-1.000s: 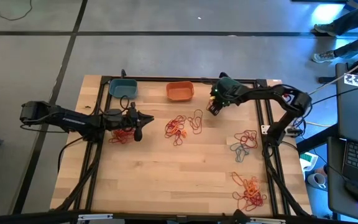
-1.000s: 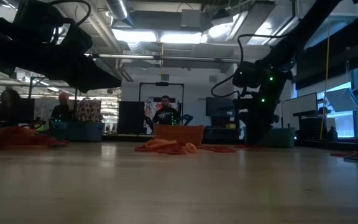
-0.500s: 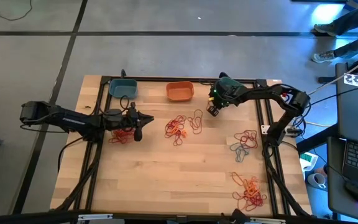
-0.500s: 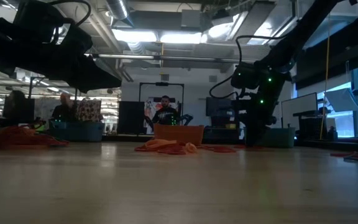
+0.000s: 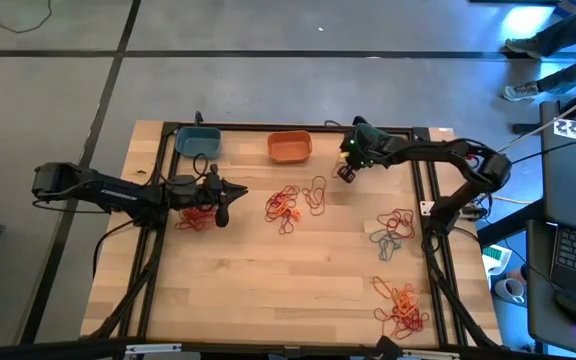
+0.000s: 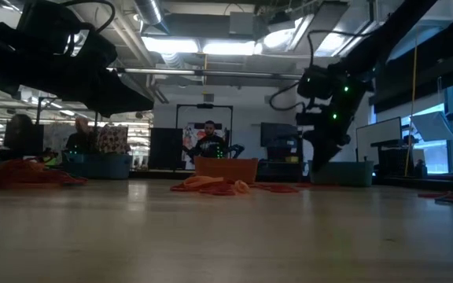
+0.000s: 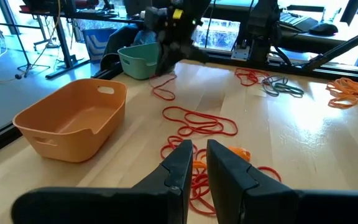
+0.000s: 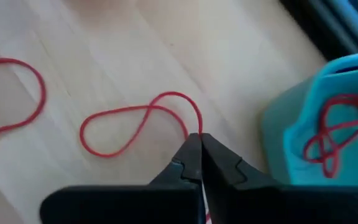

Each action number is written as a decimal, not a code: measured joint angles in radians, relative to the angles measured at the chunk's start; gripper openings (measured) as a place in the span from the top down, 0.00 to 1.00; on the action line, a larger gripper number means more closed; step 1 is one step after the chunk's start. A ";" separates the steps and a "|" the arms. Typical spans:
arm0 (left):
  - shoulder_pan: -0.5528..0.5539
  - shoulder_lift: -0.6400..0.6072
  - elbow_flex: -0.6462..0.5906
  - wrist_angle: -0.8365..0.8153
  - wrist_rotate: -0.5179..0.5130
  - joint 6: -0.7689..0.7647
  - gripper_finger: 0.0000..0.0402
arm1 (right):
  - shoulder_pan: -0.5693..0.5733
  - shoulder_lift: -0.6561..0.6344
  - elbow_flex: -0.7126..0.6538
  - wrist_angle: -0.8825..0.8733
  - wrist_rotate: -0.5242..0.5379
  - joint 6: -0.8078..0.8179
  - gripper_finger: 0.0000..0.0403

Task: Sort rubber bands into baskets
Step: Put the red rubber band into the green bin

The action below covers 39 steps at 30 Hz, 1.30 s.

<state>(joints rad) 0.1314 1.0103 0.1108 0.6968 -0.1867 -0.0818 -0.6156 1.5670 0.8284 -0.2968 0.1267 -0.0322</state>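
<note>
Two arms work over the worktop [image 5: 268, 280]. Left gripper [image 5: 220, 203] hovers by a red band pile [image 5: 196, 218], jaws nearly together, gripping nothing visible. Centre, more bands [image 5: 286, 205] lie below the orange basket [image 5: 289, 147]. Right gripper [image 5: 346, 172] has its jaws pinched on a red band [image 8: 135, 121] beside a teal basket [image 8: 322, 124] holding another
</note>
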 joint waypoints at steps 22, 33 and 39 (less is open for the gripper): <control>0.000 0.000 0.000 0.000 0.000 0.000 0.89 | -0.001 -0.360 0.002 -0.049 0.357 -0.080 0.98; 0.000 0.000 0.000 0.000 0.000 -0.001 0.89 | -0.063 -0.307 0.003 -0.051 0.372 -0.095 0.98; 0.000 0.000 0.000 0.000 0.000 -0.001 0.89 | -0.075 -0.237 0.003 -0.052 0.352 -0.059 0.92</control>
<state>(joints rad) 0.1314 1.0106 0.1108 0.6968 -0.1867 -0.0826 -0.6903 1.3304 0.8310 -0.3490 0.4788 -0.0916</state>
